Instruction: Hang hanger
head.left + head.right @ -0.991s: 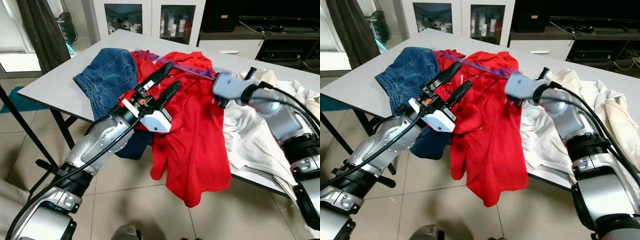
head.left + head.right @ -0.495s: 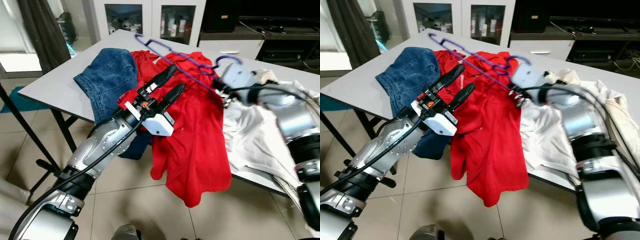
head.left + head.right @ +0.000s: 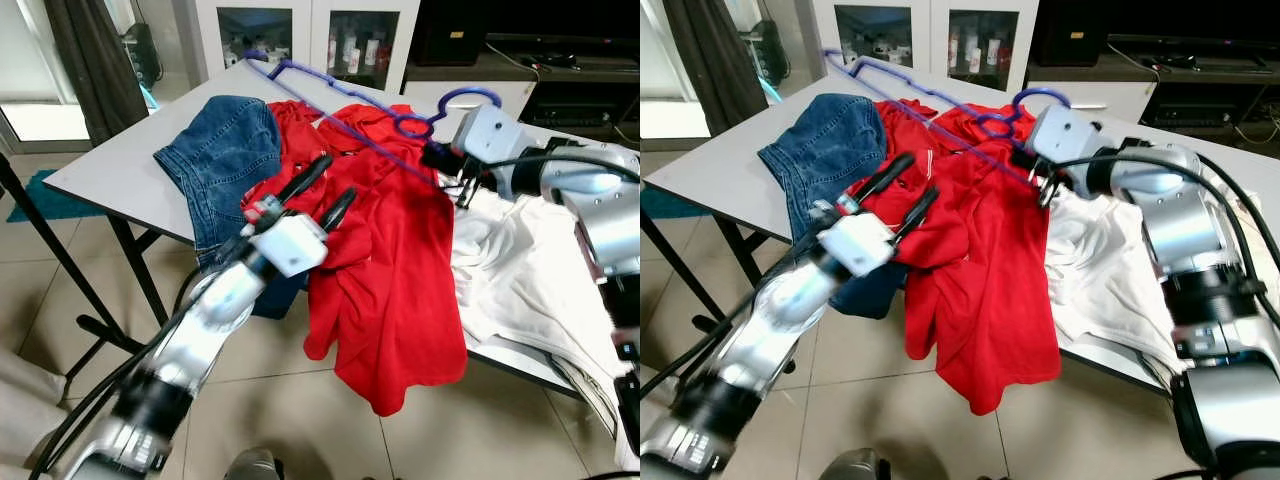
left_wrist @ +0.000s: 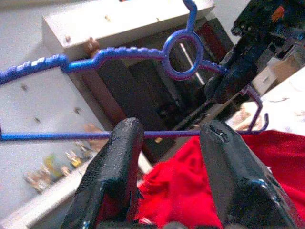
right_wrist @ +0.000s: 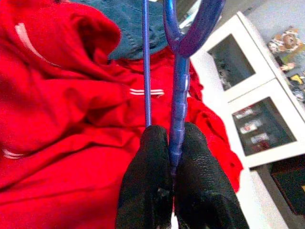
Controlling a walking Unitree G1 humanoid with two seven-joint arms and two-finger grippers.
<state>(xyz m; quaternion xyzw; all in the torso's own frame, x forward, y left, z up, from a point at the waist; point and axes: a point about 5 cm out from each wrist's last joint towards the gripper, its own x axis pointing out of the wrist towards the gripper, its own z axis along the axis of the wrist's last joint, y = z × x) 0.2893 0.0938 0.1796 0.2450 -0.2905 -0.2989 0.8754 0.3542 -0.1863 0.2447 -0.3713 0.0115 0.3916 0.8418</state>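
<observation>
Blue denim (image 3: 225, 150) lies at the table's (image 3: 110, 160) left; the left gripper (image 3: 318, 196) hovers wide over the red shirt (image 3: 390, 260). The right gripper (image 5: 172, 143) pinches the hanger (image 3: 340, 105) aloft (thin grip, so it could twist free). Behind, a cabinet (image 3: 310, 35) holds bottles

head stereo pair looking down over table (image 3: 110, 165), wrist views close along each pincer, sharing hanger (image 4: 181, 50)

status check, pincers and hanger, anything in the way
Right pincer shut on purple hanger, held above the table. Left pincer open over red shirt. Nothing in the way.
</observation>
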